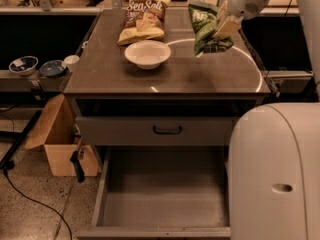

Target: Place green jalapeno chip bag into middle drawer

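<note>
A dark table top (165,79) is seen over a grey cabinet, on a speckled floor (30,214) crossed by a black cable (30,196). The middle drawer (165,199) is pulled out at the bottom, beneath a closed drawer front (115,130) with a black handle (167,130). A white bowl (147,53) is set on the table, with a Sea Salt bag (144,19) at its 12 o'clock. At the bowl's 2 o'clock, the green jalapeno chip bag (204,26) is held above the table, pinched at its right edge by the fingers of the gripper (226,28). A cardboard box (57,144) stands at the drawer's 9 o'clock. The drawer's 3 o'clock side is hidden by the robot's white body (277,174).
</note>
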Available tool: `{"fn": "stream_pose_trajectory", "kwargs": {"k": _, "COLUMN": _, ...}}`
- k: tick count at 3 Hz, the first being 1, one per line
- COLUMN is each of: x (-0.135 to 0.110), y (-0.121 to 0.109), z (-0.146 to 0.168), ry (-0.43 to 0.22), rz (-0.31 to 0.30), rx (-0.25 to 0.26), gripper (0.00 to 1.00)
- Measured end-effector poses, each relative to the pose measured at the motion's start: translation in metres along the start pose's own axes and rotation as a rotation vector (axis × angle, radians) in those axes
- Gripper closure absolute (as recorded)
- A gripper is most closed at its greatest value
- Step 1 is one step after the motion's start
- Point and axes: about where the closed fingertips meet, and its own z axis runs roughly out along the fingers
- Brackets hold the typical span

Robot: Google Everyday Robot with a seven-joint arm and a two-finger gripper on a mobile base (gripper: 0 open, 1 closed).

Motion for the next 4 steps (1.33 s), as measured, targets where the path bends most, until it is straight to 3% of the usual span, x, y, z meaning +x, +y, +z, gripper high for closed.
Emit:
{"fn": "stream_pose_trajectory", "kwargs": {"k": 1, "x": 0.003, "y": 0.023, "z": -0.008, "ry": -0.021, "rz": -0.032, "rx": -0.03, "gripper": 1.0}}
{"fn": "stream_pose_trajectory", "kwargs": {"k": 3, "x": 0.005, "y": 0.09, "z": 0.009, "ry": -0.086, "rz": -0.126, "rx": -0.123, "gripper": 1.0}}
{"fn": "stream_pose_trajectory", "kwargs": {"k": 4, "x": 0.005, "y": 0.093, "z": 0.011, "ry": -0.087, "rz": -0.121, "rx": -0.127, "gripper": 1.0}}
